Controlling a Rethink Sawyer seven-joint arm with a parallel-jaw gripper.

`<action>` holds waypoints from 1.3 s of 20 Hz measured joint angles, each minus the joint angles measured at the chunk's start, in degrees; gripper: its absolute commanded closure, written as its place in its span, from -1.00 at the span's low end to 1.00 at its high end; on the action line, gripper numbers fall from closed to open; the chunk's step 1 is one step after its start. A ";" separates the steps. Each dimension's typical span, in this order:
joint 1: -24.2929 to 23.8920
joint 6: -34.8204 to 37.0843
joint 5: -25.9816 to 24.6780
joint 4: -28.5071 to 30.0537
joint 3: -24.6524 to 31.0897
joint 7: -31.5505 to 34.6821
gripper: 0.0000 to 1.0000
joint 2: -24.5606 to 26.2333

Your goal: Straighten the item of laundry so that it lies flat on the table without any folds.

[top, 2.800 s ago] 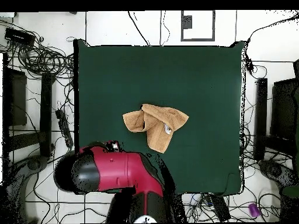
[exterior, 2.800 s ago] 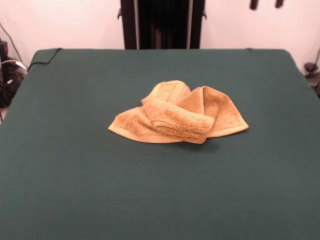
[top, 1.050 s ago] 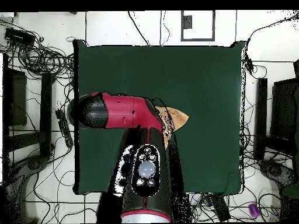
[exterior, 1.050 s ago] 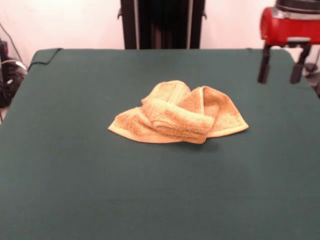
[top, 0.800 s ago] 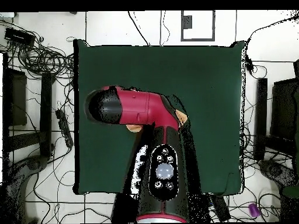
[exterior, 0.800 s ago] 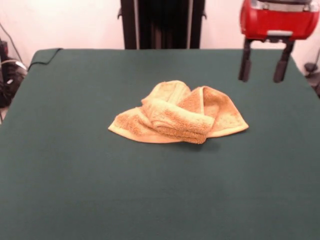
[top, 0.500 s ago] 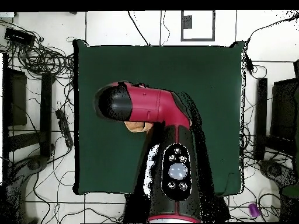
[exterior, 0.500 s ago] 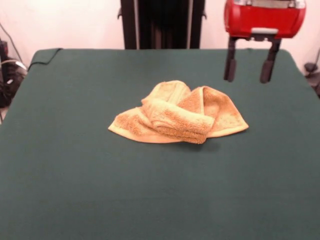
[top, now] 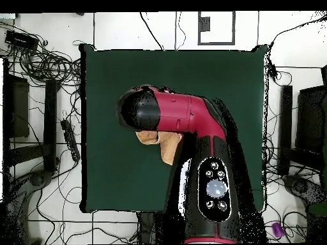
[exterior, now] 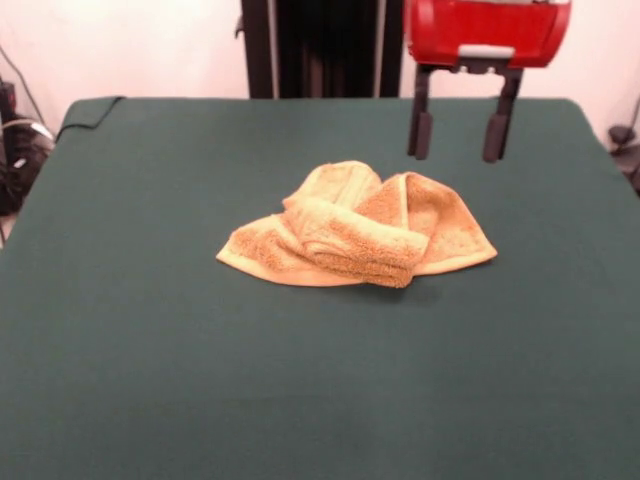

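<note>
Orange-tan towel (exterior: 355, 228) is bunched, folded at frame centre on the table (exterior: 150, 350); nothing straightened yet. Gripper (exterior: 458, 130) at upper right, jaws wide, empty.

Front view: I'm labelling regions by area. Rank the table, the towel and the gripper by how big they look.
1. Table, filling most of the picture.
2. Crumpled orange-tan towel.
3. Open gripper, smallest as shown; cut off at the top edge, so its true size is unsure.
</note>
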 measured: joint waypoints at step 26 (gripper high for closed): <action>-6.72 -1.49 -6.51 -0.01 5.74 0.00 -1.00 0.68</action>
